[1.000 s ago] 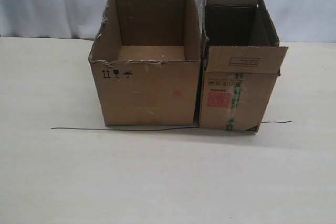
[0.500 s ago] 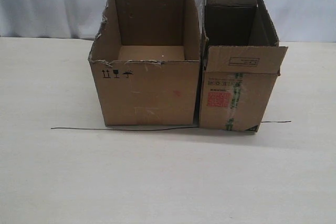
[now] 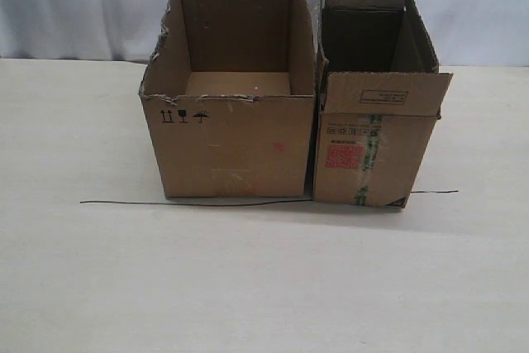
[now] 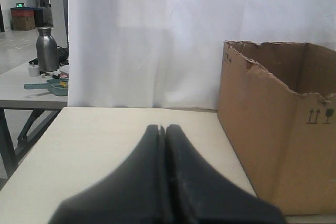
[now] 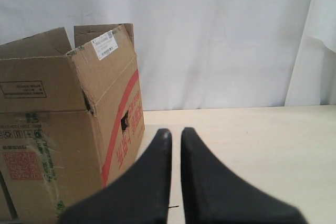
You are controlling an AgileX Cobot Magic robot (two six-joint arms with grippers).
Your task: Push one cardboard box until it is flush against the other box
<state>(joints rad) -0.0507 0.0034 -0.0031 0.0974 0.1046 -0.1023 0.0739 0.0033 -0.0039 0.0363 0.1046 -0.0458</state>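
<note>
The narrower cardboard box [image 3: 376, 150], with its red square label and green-printed tape, stands right of the wider other box [image 3: 231, 146], which has a torn rim. Their facing walls are close together, with only a thin dark slit between them low down. Neither gripper shows in the exterior view. My left gripper [image 4: 163, 127] is shut and empty above the table, and the other box [image 4: 278, 129] stands beside it, apart. My right gripper [image 5: 175, 131] has its fingers a narrow slit apart and holds nothing; it sits beside the cardboard box [image 5: 63, 129], not touching it.
A thin black wire [image 3: 190, 202] lies on the pale table [image 3: 264, 287] along the boxes' front edges, sticking out on both sides. A white curtain [image 3: 83, 6] hangs behind. A side table with a metal bottle [image 4: 46, 50] stands beyond the table's edge.
</note>
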